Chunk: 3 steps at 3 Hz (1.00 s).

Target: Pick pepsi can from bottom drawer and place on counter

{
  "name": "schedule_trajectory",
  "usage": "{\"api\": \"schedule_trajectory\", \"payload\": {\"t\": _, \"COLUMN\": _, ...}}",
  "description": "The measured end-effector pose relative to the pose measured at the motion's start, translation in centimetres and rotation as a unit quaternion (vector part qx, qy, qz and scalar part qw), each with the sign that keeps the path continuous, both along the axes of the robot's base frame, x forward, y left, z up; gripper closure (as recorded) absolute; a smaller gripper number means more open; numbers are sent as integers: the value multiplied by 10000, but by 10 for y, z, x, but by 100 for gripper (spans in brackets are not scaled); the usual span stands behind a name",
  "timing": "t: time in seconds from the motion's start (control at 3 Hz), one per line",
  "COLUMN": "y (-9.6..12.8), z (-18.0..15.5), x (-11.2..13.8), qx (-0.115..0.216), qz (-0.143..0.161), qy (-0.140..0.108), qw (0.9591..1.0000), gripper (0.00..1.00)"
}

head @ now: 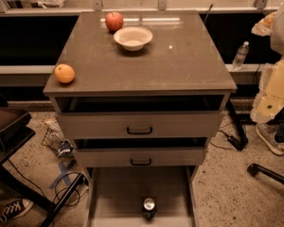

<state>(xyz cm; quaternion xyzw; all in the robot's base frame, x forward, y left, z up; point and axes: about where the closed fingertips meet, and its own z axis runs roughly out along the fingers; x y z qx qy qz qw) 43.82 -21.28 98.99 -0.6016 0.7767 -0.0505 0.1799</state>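
The pepsi can [149,207] stands upright in the pulled-out bottom drawer [118,193], near its front edge and about midway across; its silver top shows. The counter [180,65] is the cabinet's grey-brown top, above the two drawers with black handles. My gripper [267,107] hangs on the pale arm at the right edge of the camera view. It is beside the cabinet well above counter height, far up and to the right of the can, and touches nothing.
On the counter are a red apple [114,21] and a white bowl [133,38] at the back, and an orange [65,73] at the front left corner. A clear water bottle [240,55] stands on a ledge at the right. Cables and furniture legs lie on the floor on both sides.
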Motion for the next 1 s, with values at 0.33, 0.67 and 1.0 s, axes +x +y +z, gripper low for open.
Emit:
{"api": "schedule_trajectory", "payload": {"t": 0.33, "y": 0, "z": 0, "x": 0, "qx": 0, "qz": 0, "qy": -1, "qw": 10000, "gripper": 0}}
{"api": "schedule_trajectory", "payload": {"t": 0.67, "y": -4, "z": -13, "x": -1, "qx": 313, "qz": 17, "qy": -18, "qw": 9995, "gripper": 0}}
{"api": "schedule_trajectory", "payload": {"t": 1.0, "y": -13, "z": -61, "x": -9, "qx": 996, "qz": 131, "qy": -60, "qw": 9949, "gripper": 0}}
